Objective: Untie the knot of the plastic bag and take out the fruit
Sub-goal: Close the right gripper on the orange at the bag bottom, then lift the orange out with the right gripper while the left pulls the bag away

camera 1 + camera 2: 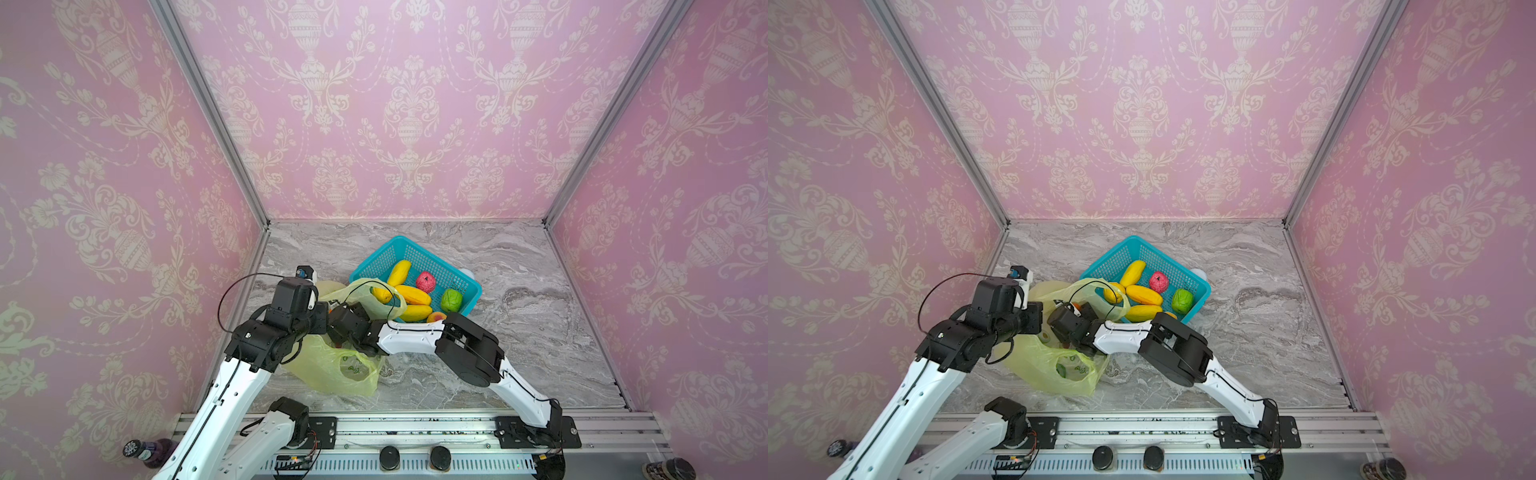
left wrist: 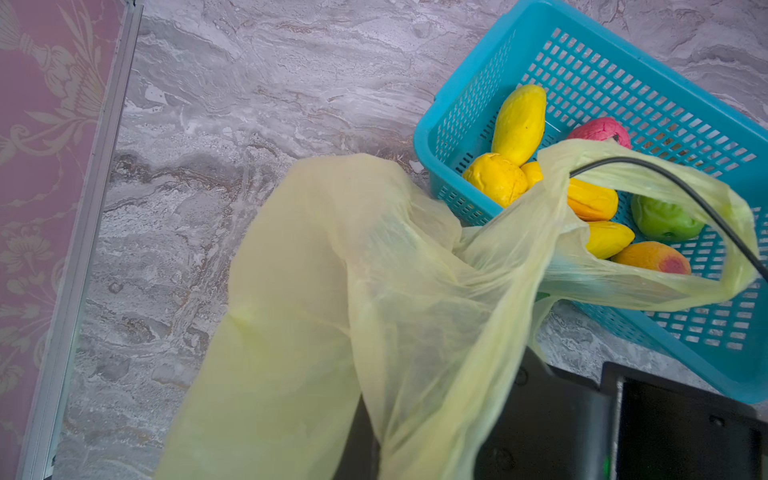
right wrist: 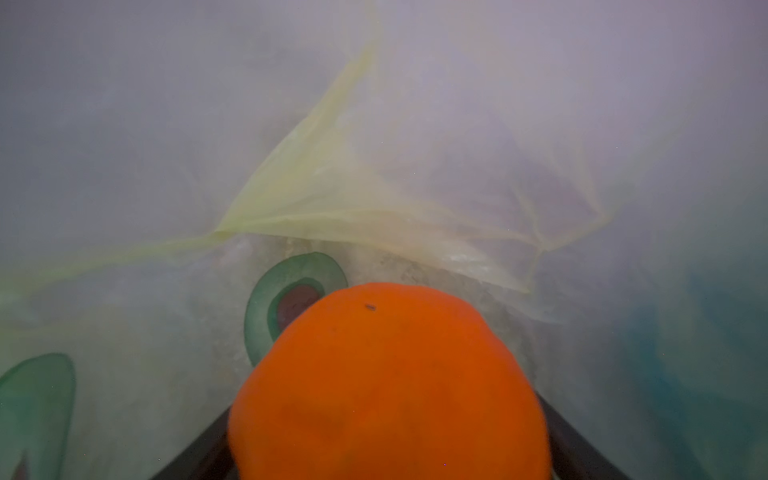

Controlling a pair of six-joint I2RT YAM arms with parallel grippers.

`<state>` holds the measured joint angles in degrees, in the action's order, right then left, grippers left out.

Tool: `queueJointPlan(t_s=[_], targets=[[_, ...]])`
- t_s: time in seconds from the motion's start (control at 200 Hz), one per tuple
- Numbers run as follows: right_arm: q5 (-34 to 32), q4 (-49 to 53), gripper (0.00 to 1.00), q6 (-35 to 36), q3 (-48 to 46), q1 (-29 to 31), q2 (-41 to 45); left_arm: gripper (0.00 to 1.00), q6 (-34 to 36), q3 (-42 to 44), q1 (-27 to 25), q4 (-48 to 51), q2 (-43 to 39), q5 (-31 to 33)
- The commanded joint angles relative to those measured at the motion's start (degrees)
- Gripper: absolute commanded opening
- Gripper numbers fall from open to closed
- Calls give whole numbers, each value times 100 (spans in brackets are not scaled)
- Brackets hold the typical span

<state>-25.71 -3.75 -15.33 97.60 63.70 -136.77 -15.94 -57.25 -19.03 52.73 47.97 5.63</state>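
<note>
The pale-yellow plastic bag [image 1: 332, 365] [image 1: 1038, 370] lies slumped at the front left, its mouth toward the basket. My left gripper [image 2: 368, 440] is shut on the plastic bag's rim [image 2: 332, 270] and holds it up. The knot is out of view; one handle loop [image 2: 665, 174] hangs loose over the basket. My right gripper [image 3: 388, 415] is inside the bag, closing on an orange fruit [image 3: 386, 374]. Other fruit lies in the basket: long yellow pieces [image 1: 399, 272], a yellow oval [image 2: 494, 178], a pink-red one [image 1: 426, 281], a green one [image 1: 451, 300] and a peach one [image 2: 652, 257].
The teal perforated basket [image 1: 415, 249] [image 2: 424, 137] stands at mid-table, right of the bag. A small white object [image 1: 467, 272] sits behind its far-right side. A black cable [image 2: 706, 199] arcs over the handle loop. Aluminium frame rails [image 2: 83, 249] and pink walls bound the marble table.
</note>
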Motion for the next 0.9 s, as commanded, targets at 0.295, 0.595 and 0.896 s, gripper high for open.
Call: queueJointPlan(t_s=[0.295,0.595,0.896], targets=[[397,-843,44,78,-1325,113,1412,0,-36,61,-51,-34,-60,-11],[847,-2111,37,261,-3425,418,3280,0,-43,4,40,27,106,319],[1316,-2736,43,120,-4369,496,4155,0,-74,-1377,307,237,1366,992]])
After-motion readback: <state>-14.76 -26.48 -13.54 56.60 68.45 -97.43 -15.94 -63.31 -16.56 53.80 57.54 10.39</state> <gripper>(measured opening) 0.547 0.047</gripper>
